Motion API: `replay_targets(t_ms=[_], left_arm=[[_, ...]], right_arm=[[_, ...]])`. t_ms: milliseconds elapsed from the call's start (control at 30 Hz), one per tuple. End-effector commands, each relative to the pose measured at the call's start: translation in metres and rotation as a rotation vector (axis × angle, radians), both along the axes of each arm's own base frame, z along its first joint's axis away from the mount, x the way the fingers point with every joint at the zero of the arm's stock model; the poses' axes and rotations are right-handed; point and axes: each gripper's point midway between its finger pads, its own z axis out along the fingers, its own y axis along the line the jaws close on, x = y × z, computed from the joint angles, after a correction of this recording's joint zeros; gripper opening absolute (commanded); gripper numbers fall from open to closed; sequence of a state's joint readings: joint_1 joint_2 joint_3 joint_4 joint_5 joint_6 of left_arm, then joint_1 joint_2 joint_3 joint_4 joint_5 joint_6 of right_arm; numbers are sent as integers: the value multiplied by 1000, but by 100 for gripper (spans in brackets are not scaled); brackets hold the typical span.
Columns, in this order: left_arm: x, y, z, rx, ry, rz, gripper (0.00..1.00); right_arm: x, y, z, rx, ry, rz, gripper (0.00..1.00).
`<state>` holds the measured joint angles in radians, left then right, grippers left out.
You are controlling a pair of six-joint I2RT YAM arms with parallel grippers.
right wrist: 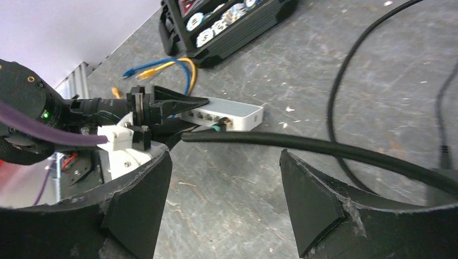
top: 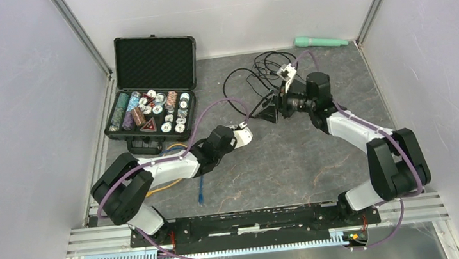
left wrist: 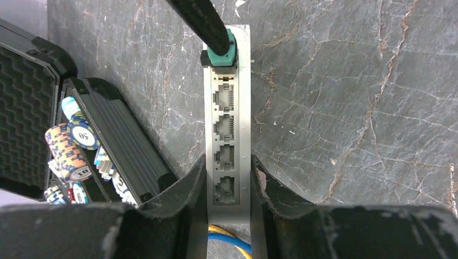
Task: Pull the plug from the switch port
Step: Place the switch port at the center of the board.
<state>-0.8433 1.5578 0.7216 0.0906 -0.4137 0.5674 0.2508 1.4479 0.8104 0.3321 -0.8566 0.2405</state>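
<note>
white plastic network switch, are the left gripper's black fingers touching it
Touching. The left wrist view shows the left gripper's black fingers pressed flush against both long sides of the white plastic network switch, with no gap visible.

My left arm (top: 170, 169) and right arm (top: 352, 126) are white shells with black joints, a purple cable (right wrist: 54, 134) running along each, ending in scuffed matte-black wedge fingers (right wrist: 313, 205).

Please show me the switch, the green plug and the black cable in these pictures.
switch (left wrist: 227, 116), left wrist view, on its face between two ports.
green plug (left wrist: 220, 55), left wrist view, middle of its body.
black cable (right wrist: 335, 149), right wrist view, middle of its length.
</note>
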Motion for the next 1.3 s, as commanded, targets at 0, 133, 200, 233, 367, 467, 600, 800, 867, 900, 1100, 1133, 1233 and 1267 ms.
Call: replay_targets(t_ms=[0,133,200,233,367,467,600,800,867,900,1100,1133,1233,1267], left_arm=[[0,4,-4,84,-34,-14,14],[-2,-1,-8,112,-41,-29,14],[-4,-4,-10,126,-46,-40,14],[-4,-5,-11,131,-49,-44,14],[-6,-7,-15,141,-39,-51,14],[-8,-8,-17,137,-26,-56,17],[-13,-12,-16,107,-4,-76,35],[-30,-22,-10,38,68,-158,77],[-42,-26,-11,19,127,-209,89],[-50,-28,-13,8,167,-236,99],[-97,-41,1,-164,428,-400,100],[-97,-39,5,-205,454,-395,100],[-86,-38,22,-360,534,-345,100],[-83,-39,25,-411,579,-317,100]], right_arm=[[-1,24,17,65,15,65,81],[1,33,18,102,39,83,81],[2,36,17,130,67,87,80],[2,39,18,154,81,96,77],[0,42,13,184,109,114,43],[-4,41,6,192,124,112,21],[-7,34,-3,169,126,88,0],[-14,16,-18,100,86,67,0],[-19,8,-24,80,75,62,0],[-22,5,-27,70,70,61,0],[-39,-8,-53,6,47,92,0],[-42,-9,-57,-1,44,107,0],[-51,-12,-74,-33,51,137,0],[-53,-13,-77,-36,48,143,0]])
